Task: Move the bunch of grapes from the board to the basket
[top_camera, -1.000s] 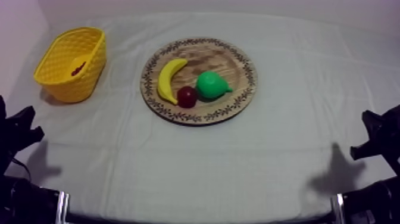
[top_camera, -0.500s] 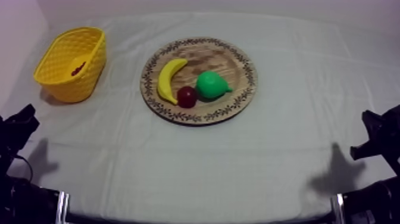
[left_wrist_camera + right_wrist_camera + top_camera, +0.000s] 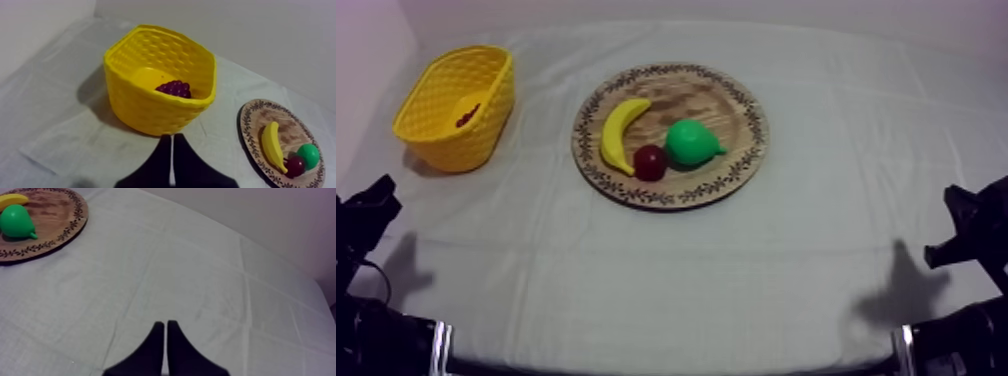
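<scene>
The dark purple bunch of grapes (image 3: pixel 174 89) lies inside the yellow basket (image 3: pixel 150 107); in the top view it is a dark spot (image 3: pixel 467 115) in the basket (image 3: pixel 456 130) at the far left. The round wooden board (image 3: pixel 721 100) carries a banana (image 3: pixel 618 130), a green pear (image 3: pixel 691 142) and a small red fruit (image 3: pixel 650 161). My left gripper (image 3: pixel 171 147) is shut on nothing, a short way in front of the basket. My right gripper (image 3: pixel 165 333) is shut over bare cloth, away from the board (image 3: pixel 45 218).
The board (image 3: pixel 300 130) with banana (image 3: pixel 270 146), pear (image 3: pixel 308 154) and small red fruit (image 3: pixel 295 165) lies to the right of the basket. The pear (image 3: pixel 16 221) and banana tip (image 3: pixel 12 198) lie far from the right gripper. Both arms (image 3: pixel 361 225) (image 3: pixel 976 235) rest at the near corners.
The left arm drew back a little toward the near left edge between one second ago and half a second ago; since then nothing has moved. The right arm stayed still.
</scene>
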`<state>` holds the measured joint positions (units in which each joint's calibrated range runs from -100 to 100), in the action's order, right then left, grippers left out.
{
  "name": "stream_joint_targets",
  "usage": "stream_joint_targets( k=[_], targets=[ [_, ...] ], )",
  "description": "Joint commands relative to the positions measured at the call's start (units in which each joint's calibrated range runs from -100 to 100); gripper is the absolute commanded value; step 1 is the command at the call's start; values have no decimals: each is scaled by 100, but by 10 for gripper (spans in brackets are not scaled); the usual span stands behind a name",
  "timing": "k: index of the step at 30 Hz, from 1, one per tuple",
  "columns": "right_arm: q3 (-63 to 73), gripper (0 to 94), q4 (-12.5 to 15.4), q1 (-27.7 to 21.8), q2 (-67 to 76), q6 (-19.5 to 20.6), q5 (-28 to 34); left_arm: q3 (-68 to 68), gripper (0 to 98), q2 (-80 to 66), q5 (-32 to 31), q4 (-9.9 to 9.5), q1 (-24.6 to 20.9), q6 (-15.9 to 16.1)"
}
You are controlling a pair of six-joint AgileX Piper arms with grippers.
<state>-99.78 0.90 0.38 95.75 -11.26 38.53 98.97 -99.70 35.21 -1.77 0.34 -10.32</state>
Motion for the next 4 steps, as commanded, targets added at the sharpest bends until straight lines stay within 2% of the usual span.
stream_joint_targets(
  k=[1,4],
  targets=[
    [0,3,1,0,0,0,2,3,0,-4,-5,-2,-2,-1],
    [0,3,1,0,0,0,2,3,0,-4,-5,-2,-2,-2]
  ],
)
